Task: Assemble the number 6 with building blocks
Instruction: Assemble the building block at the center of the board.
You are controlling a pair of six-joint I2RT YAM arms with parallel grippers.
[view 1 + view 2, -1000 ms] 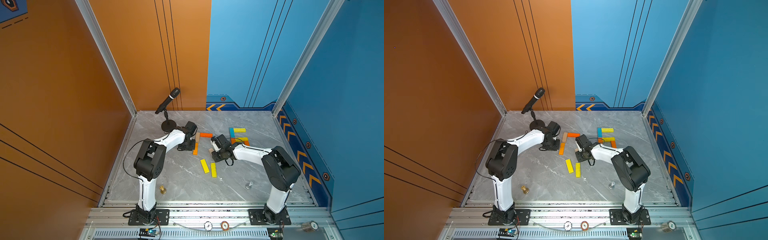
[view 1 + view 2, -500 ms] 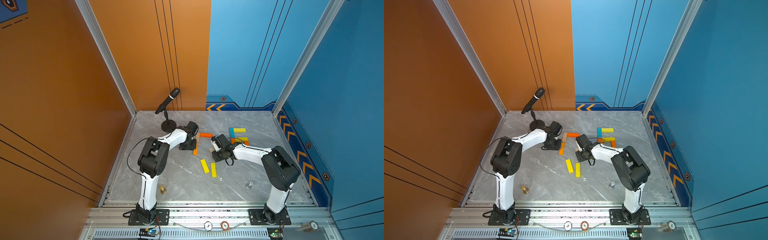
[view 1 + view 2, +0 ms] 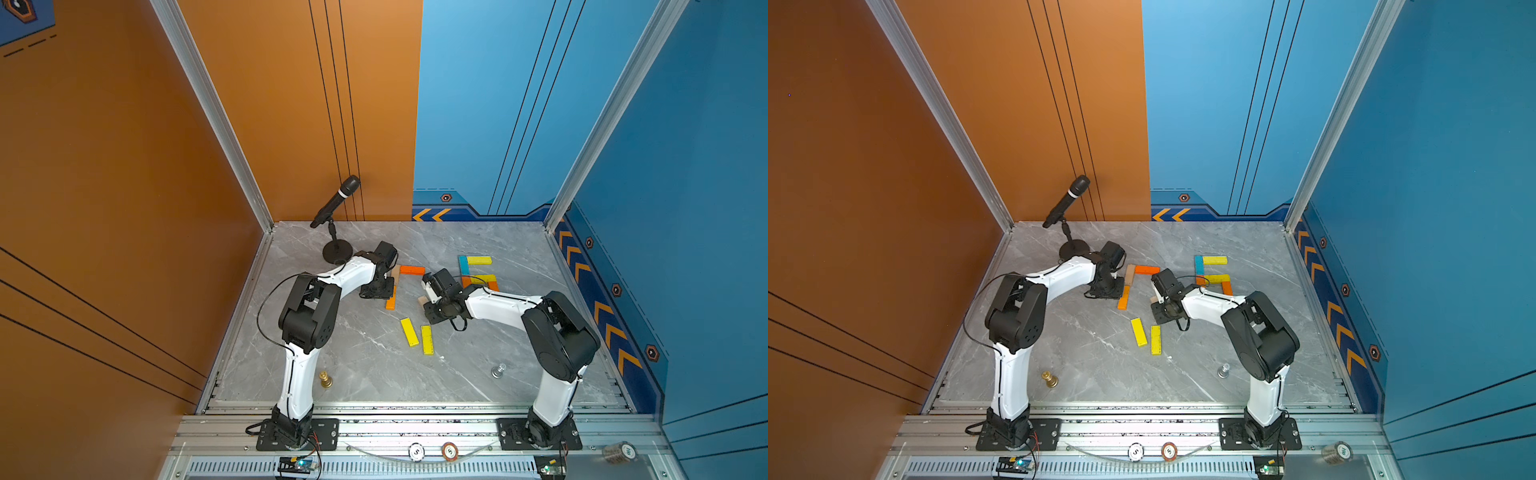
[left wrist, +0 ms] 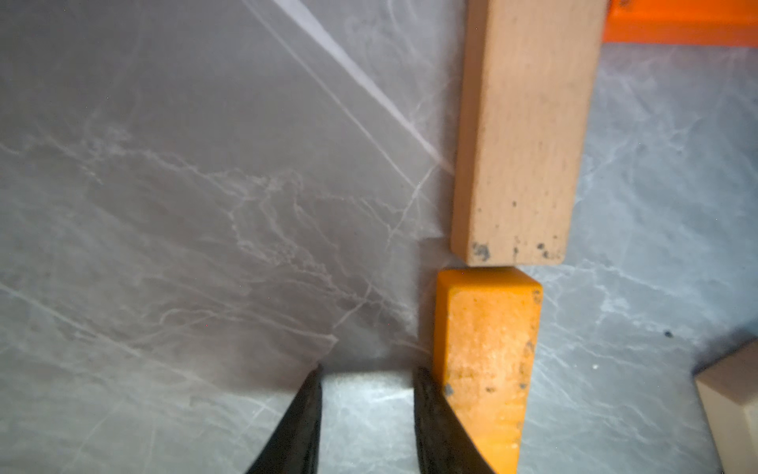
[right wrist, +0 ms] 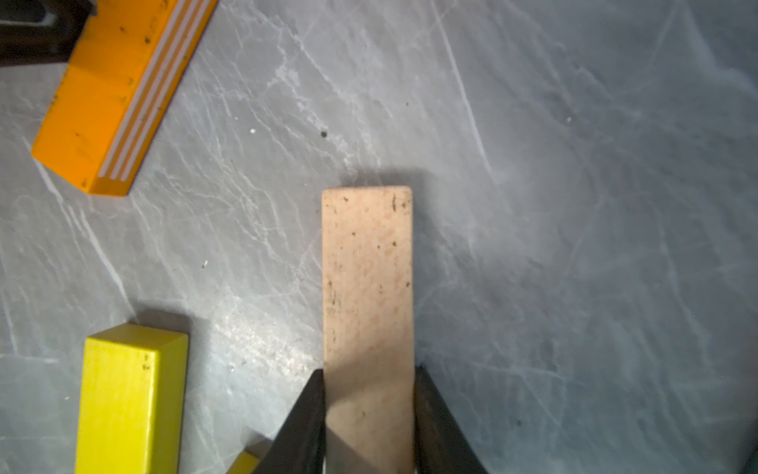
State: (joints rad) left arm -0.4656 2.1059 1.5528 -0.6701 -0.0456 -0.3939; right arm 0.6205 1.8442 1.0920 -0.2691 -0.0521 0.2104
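Seemingly eleven building blocks; two chess pieces; one microphone

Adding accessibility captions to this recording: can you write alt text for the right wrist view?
The right claw grips a pale wooden block by its long sides, against a grey marbled table. A yellow block and a white-striped orange block lie nearby.
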